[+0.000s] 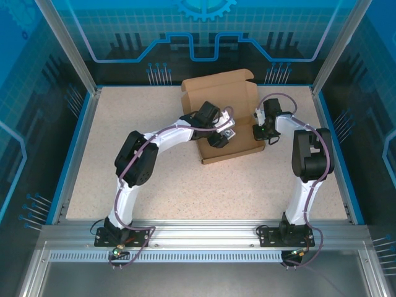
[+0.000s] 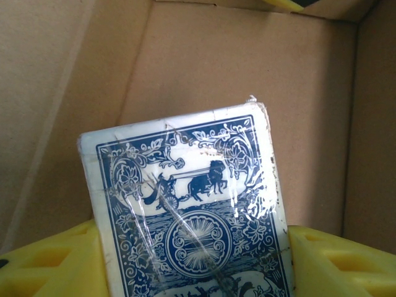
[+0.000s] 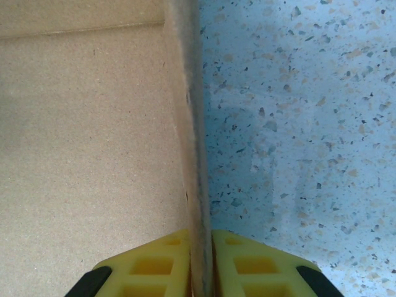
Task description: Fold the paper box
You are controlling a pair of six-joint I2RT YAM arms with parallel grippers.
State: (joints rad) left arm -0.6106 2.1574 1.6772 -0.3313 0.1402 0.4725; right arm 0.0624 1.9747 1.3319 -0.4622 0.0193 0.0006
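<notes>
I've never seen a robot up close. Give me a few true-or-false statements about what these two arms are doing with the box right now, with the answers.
1. The left gripper holds a blue-and-white card pack. True.
2. The right gripper hangs open, touching nothing. False: it is shut on the paper box, pinching its side wall.
3. The box's lid is folded shut. False: it stands open at the far side.
4. The card pack is over the inside of the box. True.
</notes>
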